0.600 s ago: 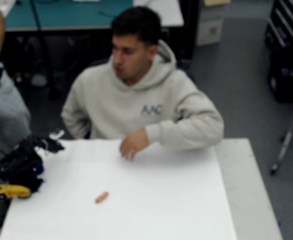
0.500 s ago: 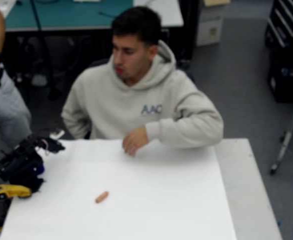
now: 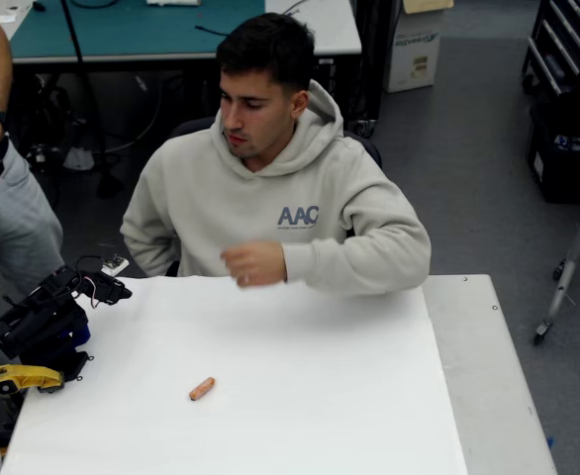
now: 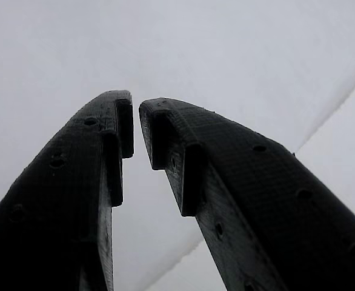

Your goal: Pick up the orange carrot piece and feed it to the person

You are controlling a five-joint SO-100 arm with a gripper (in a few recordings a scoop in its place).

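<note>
The orange carrot piece (image 3: pixel 202 389) lies on the white table sheet (image 3: pixel 330 376), left of the middle and toward the near edge. The person (image 3: pixel 290 208) in a beige hoodie sits behind the table's far edge, one hand (image 3: pixel 255 264) held just above it. My black arm (image 3: pixel 43 322) is folded up at the table's left edge, well left of the carrot. In the wrist view my gripper (image 4: pixel 136 130) points at bare white surface, fingertips almost touching, nothing between them.
Another person in grey trousers (image 3: pixel 8 223) stands at the left, close behind my arm. A bare grey-white strip of table (image 3: pixel 483 376) runs along the right. A teal table (image 3: pixel 151 30) stands behind, dark shelving (image 3: pixel 567 99) at the far right.
The person's hand has lifted off the table's far edge and moved slightly left and up. My arm and the carrot piece have not moved.
</note>
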